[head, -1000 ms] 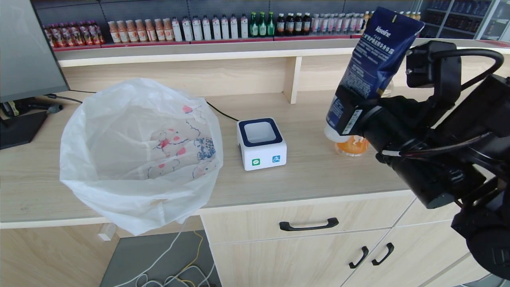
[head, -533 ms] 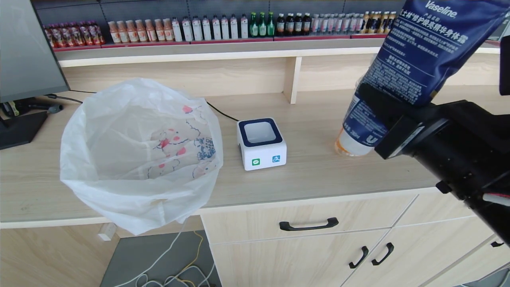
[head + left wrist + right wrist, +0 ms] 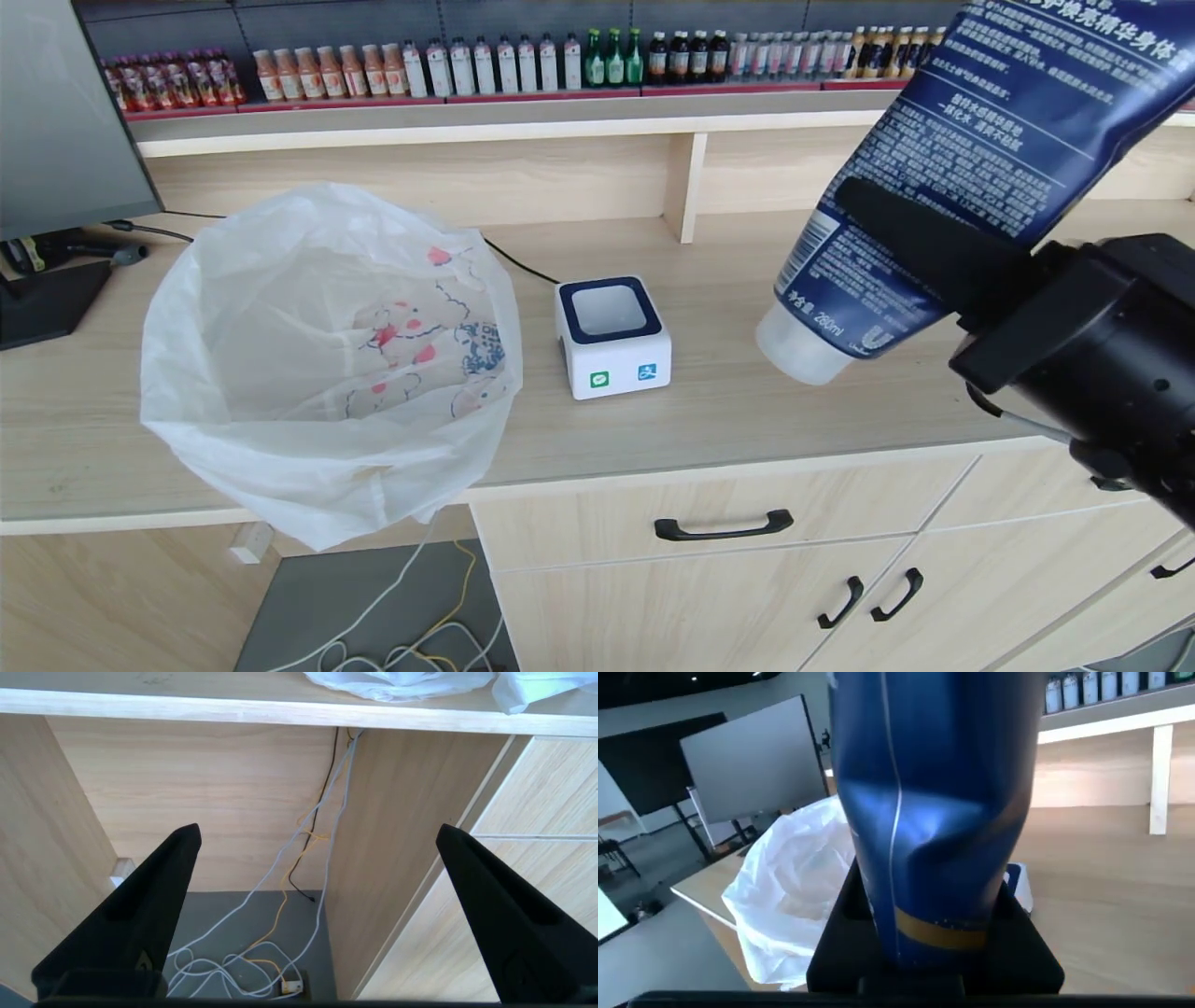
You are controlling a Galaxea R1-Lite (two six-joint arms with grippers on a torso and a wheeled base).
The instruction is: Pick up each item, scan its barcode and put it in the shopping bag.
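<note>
Pale wood worktop (image 3: 728,411) carries the open shopping bag (image 3: 327,364), no item visible inside. Our right hand (image 3: 896,229) clamps the blue tube (image 3: 971,140) aloft, cap down, right of the scanner (image 3: 611,336); we judge scanning and bagging remain.

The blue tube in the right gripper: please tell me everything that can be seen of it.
The blue tube looks like soft dark blue plastic, with small white print and a whitish cap. The right gripper is shut on its body near the cap end, and the wall looks dented there. The tube hangs in the air, tilted, cap down and toward the robot's left. It is above the wooden counter, right of the white scanner, touching neither.
</note>
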